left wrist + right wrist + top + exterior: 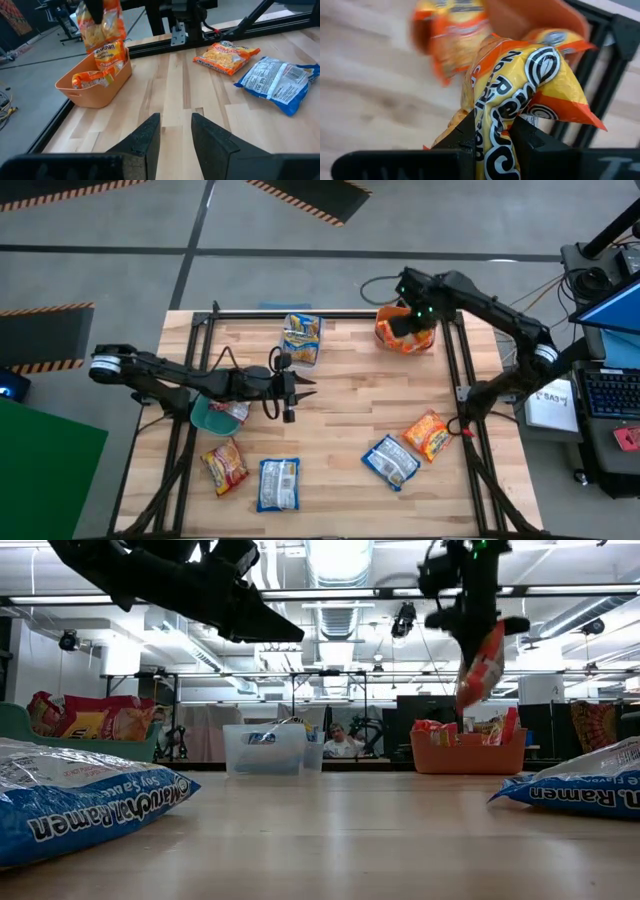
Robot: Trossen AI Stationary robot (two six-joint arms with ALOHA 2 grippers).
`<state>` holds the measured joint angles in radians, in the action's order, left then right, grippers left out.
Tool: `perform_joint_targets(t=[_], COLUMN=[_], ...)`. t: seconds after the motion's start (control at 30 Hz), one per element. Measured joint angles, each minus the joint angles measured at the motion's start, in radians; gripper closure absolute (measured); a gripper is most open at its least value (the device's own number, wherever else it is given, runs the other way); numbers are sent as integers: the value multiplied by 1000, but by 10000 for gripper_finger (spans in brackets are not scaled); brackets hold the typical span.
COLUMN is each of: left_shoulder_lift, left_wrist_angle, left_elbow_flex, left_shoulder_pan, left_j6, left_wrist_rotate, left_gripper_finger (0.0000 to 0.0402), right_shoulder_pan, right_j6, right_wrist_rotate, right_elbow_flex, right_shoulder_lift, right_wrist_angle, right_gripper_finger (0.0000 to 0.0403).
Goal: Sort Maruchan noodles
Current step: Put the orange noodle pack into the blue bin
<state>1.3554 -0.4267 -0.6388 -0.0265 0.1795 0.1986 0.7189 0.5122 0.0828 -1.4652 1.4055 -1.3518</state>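
An orange Maruchan noodle packet hangs over the orange bin at the table's far right, with my right gripper shut on it. The bin holds more orange packets. My left gripper hovers open above the table's middle left, nothing between its fingers. Flat on the table lie two blue packets, an orange packet and an orange-red packet. My right gripper pinches the orange packet's bunched upper end between its two fingers. The fingers come from above, pointing steeply down. The packet hangs below them, lifted clear above the orange bin.
A clear bin with blue-and-yellow packets stands at the far middle. A teal bin with packets sits under my left arm. Black frame rails run along the table's sides. Bare wood lies in the middle.
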Motion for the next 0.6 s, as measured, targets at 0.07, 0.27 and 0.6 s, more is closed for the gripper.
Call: perform_joint_targets(t=[0.07, 0.27, 0.6], left_shoulder_lift=[0, 1, 1], left_wrist_angle=[0, 0, 1], left_elbow_flex=[0, 0, 0], left_shoulder_pan=[0, 0, 0], left_j6=[-1, -1, -1], left_wrist_rotate=[0, 0, 0], left_gripper_finger=[308, 308, 308], right_shoulder_pan=[67, 165, 159], right_j6=[-44, -121, -147], right_wrist_rotate=[6, 23, 74], right_elbow_flex=[7, 10, 10], right_shoulder_lift=[32, 141, 316], right_wrist_angle=[11, 109, 140], right_gripper_finger=[346, 346, 346])
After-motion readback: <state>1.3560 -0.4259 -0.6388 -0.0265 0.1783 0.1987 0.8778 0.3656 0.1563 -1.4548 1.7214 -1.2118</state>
